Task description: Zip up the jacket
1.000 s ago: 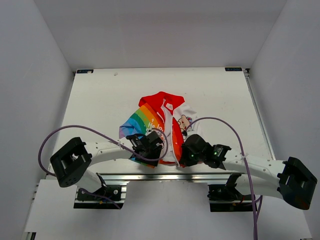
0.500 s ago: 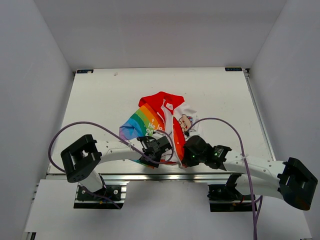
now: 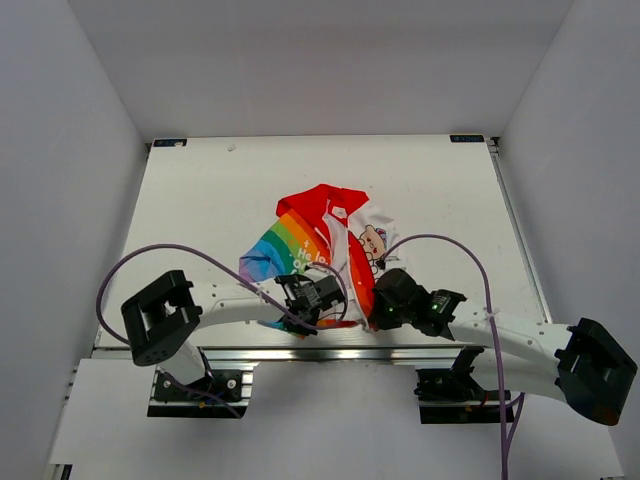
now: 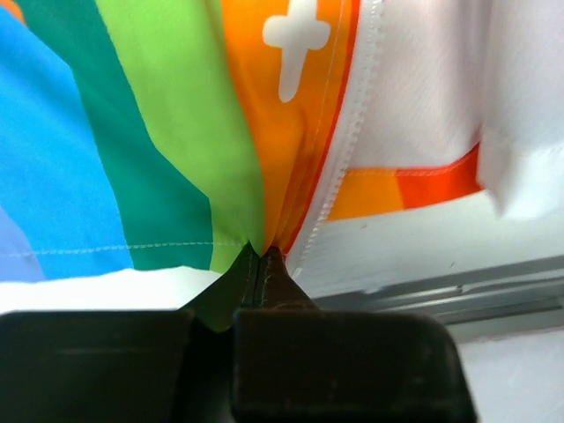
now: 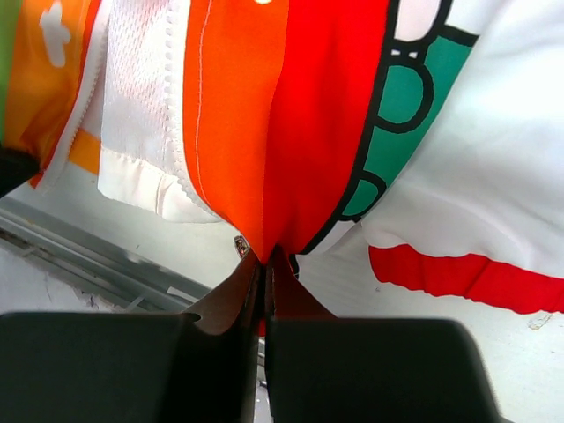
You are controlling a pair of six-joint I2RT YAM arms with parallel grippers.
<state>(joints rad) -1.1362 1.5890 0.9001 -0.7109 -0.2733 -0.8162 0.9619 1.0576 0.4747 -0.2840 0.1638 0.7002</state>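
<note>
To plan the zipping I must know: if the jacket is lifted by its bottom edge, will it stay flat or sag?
Probably floppy: the jacket lies rumpled, and its cloth bunches into folds where the left gripper and right gripper pinch the hem. Likely light: small fingertip pinches hold it. The smooth cloth might slip.

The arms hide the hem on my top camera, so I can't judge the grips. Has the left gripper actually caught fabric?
Observer: Yes. In the left wrist view the left gripper is shut on the jacket hem, pinching a fold where green meets orange.
Operator: How close is that to the zipper?
Observer: Right beside it. The white zipper tape runs down next to the pinch, outside the jaws.
Operator: And the right side?
Observer: The right gripper is shut on the hem where orange meets red. A small metal piece, perhaps zipper hardware, sits by its fingertips.
</note>
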